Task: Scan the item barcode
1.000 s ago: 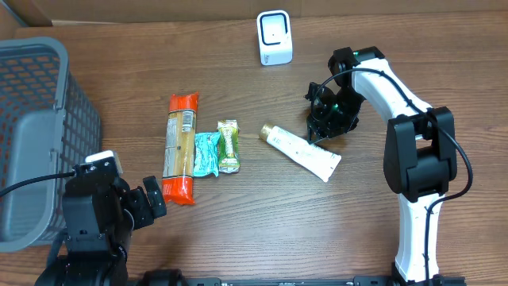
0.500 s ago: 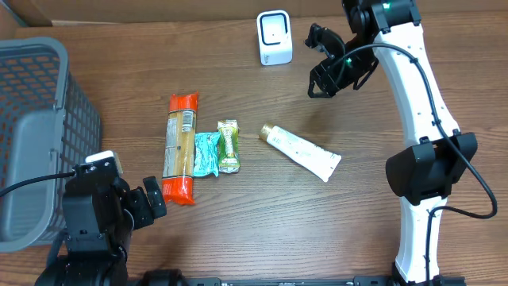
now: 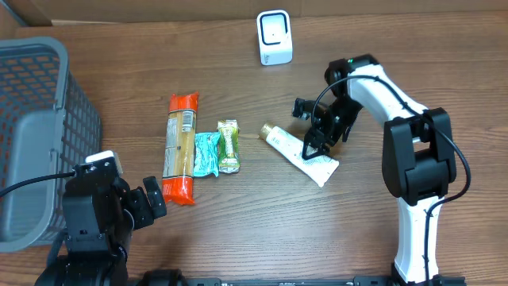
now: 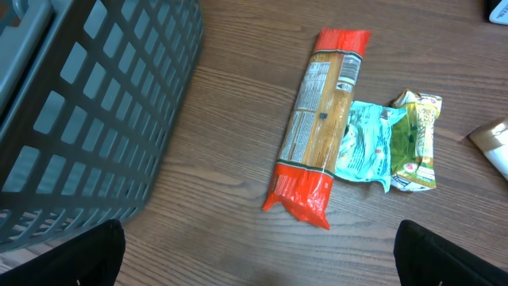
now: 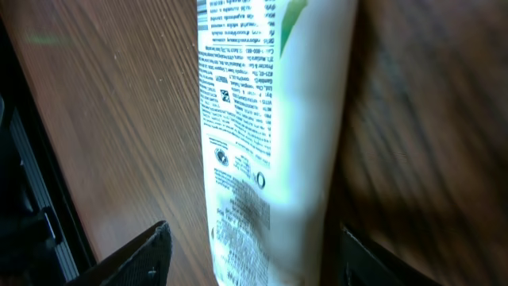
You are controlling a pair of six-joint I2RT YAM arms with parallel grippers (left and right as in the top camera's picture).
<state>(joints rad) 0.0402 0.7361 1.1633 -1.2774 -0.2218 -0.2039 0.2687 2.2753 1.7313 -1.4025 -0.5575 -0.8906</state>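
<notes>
A white tube point(image 3: 282, 141) with a gold cap lies slanted on the wooden table, right of centre. My right gripper point(image 3: 314, 144) is low over its wide end. In the right wrist view the printed tube point(image 5: 270, 119) runs between the two dark fingers point(image 5: 139, 258), with a gap on the left side, so the gripper point(image 5: 254, 262) is open around it. The white scanner point(image 3: 275, 37) stands at the back edge. My left gripper point(image 4: 258, 254) is open over bare table at the front left, holding nothing.
An orange-ended pasta packet point(image 3: 180, 147), a teal sachet point(image 3: 207, 152) and a green packet point(image 3: 228, 145) lie side by side left of the tube. A grey mesh basket point(image 3: 40, 135) fills the far left.
My right arm rose toward the scanner half a second ago with nothing in it, then came back down over the tube. The tube stays on the table. The left arm has not moved.
</notes>
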